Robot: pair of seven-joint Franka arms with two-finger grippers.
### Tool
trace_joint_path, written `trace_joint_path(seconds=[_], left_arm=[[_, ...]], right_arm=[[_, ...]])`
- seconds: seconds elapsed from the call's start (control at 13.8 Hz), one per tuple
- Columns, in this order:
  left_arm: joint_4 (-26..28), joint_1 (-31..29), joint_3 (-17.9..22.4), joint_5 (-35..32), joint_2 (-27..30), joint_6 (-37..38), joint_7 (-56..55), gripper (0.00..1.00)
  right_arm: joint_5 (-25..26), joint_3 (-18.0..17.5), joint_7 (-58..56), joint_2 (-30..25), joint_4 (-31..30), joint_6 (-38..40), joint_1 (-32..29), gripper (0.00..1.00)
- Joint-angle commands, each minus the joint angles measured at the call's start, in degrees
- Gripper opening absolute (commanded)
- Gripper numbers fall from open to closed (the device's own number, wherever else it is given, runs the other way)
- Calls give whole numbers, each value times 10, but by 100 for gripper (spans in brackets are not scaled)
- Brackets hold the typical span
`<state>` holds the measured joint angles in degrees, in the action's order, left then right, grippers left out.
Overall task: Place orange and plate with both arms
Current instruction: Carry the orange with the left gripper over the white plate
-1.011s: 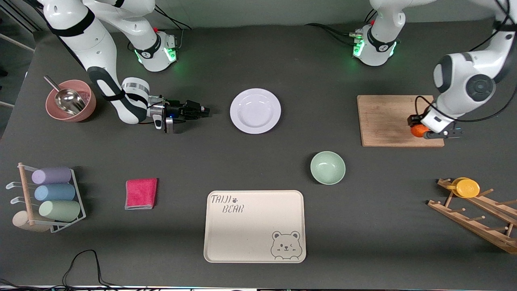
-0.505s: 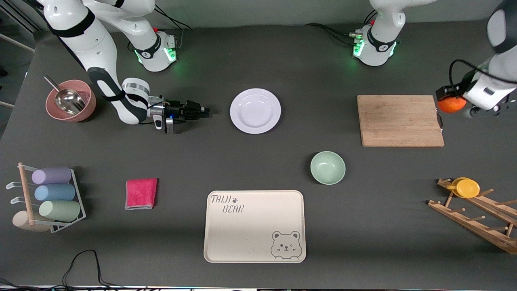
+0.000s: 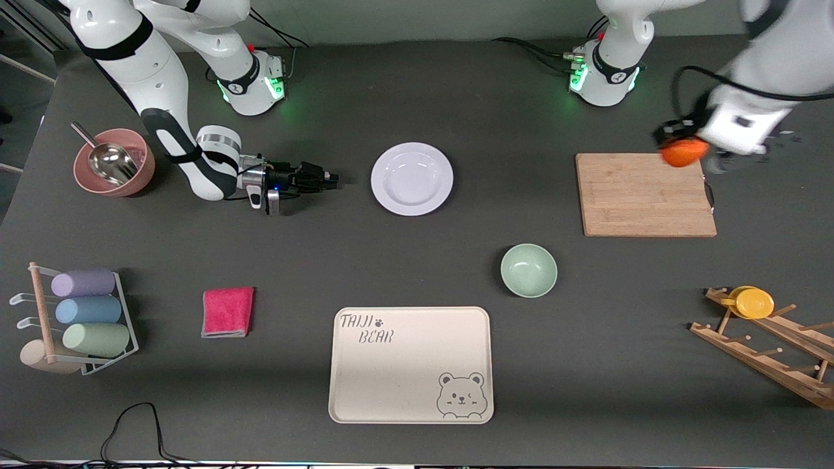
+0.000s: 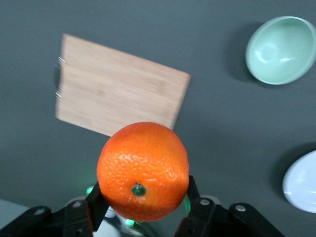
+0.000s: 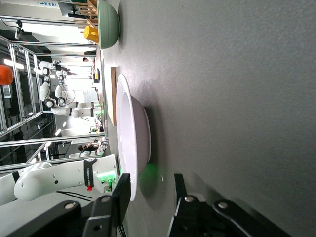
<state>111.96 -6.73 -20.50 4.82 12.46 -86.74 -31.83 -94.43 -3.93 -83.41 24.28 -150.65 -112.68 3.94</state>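
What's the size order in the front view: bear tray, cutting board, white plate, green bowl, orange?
Largest to smallest:
1. bear tray
2. cutting board
3. white plate
4. green bowl
5. orange, held in the air by the left end effector, so it sits closer to the camera yet looks smallest.

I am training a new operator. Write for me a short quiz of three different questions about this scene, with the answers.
1. True or false: the left gripper holds the orange in the air.
2. What does the right gripper rest beside? A) the plate B) the green bowl C) the bear tray
3. Which lies nearer to the front camera: the cutting board or the green bowl?

Key: 1 true, over the board's corner; 2 A, jaws open at the plate's rim, toward the right arm's end; 3 the green bowl.
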Motion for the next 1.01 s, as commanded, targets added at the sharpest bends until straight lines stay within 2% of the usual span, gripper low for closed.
trace_joint_path(seconds=[0.0, 0.29, 0.43, 0.72, 0.87, 0.94], left_arm=[[-14, 3, -107, 40, -18, -27, -157, 0], [-20, 11, -258, 43, -99, -142, -379, 0], [-41, 26, -304, 25, -159, -179, -451, 0], [-112, 144, -302, -130, -320, -229, -629, 0], [-150, 200, -287, -207, -391, -233, -691, 0], [-178, 235, -267, -243, -430, -232, -716, 0]], right_arm=[[-13, 3, -20, 9, 1, 5, 3, 42], [-13, 3, -20, 9, 1, 5, 3, 42], [-13, 3, -20, 9, 1, 5, 3, 42], [-13, 3, -20, 9, 1, 5, 3, 42], [-13, 3, -20, 9, 1, 5, 3, 42], [-13, 3, -20, 9, 1, 5, 3, 42]])
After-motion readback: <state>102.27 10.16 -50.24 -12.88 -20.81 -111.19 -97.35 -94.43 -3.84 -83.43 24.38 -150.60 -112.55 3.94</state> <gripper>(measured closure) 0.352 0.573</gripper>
